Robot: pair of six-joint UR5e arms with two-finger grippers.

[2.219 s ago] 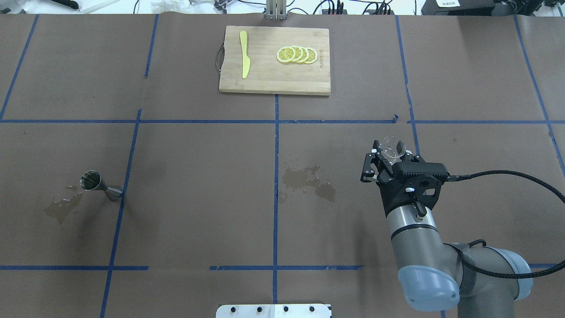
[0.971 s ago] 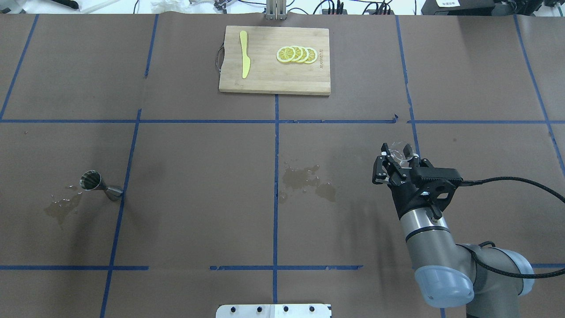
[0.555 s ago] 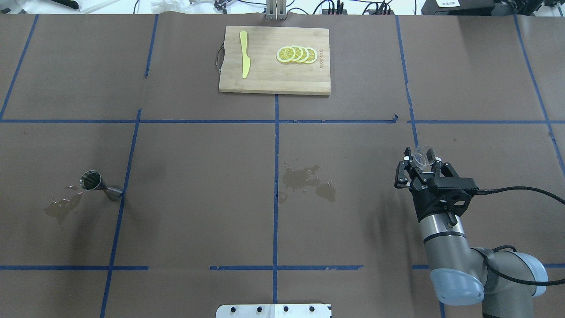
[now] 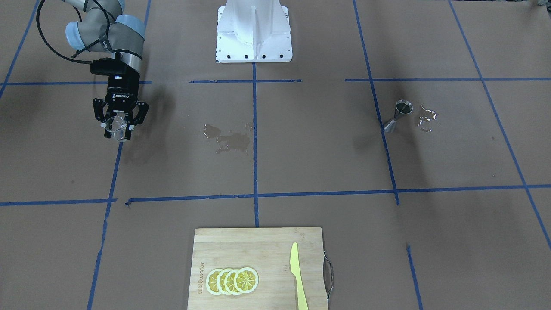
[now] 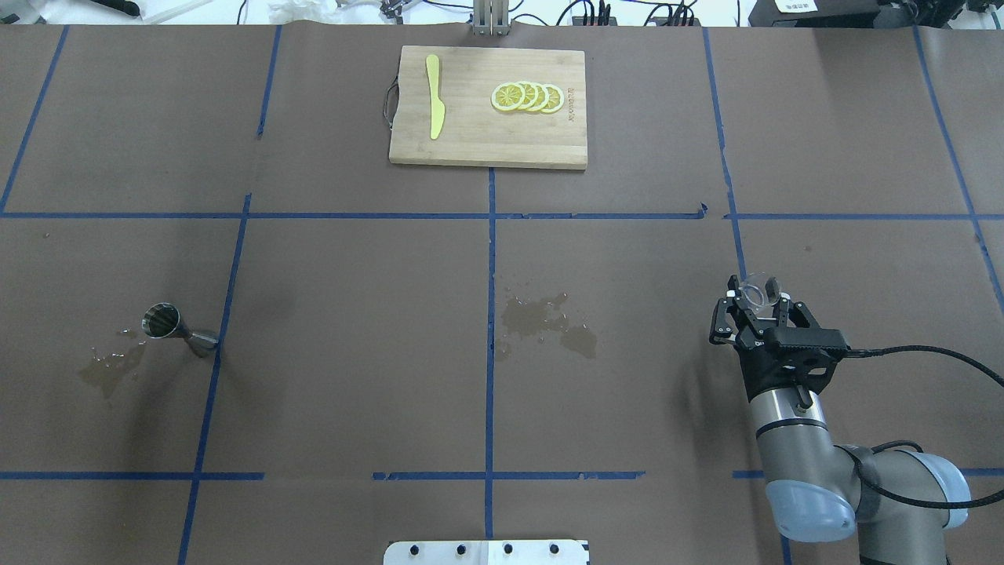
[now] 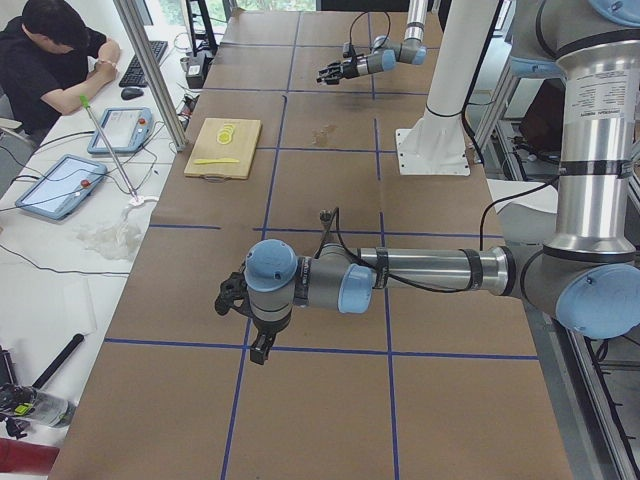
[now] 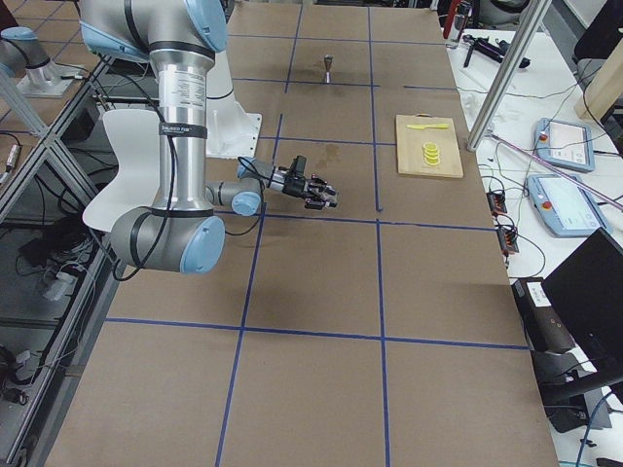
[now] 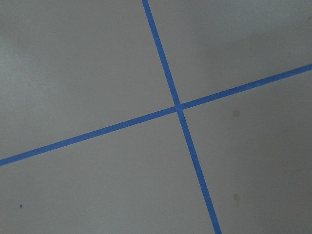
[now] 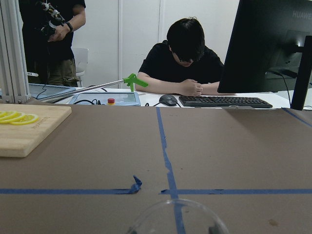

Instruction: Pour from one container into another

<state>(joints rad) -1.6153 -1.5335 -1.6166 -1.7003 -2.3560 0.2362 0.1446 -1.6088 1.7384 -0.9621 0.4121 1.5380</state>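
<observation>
Listing one clear glass cup [image 5: 756, 287], pinched off the table [image 5: 353, 275] between the fingers of the right gripper [image 5: 754, 297], on the table's right half. It is well apart from one steel jigger [image 5: 166, 322], upright at the far left.

One cutting board [image 5: 471, 145] holds one yellow knife [image 5: 434, 98] and four lemon slices [image 5: 527, 96]. Two wet patches [image 5: 545, 320]: one mid-table, one beside the jigger.

Left gripper [image 6: 232, 296]: fingers wide open.

Change: the right gripper and cup have shifted rightward and nearer the robot; the jigger is unmoved.

Looking down from behind the robot, you have the jigger [image 5: 169, 323] standing far left, the glass cup [image 5: 757, 290] far right between the right gripper [image 5: 758, 303] fingers, a spill [image 5: 549, 318] between them, and the cutting board [image 5: 471, 137] beyond.
</observation>
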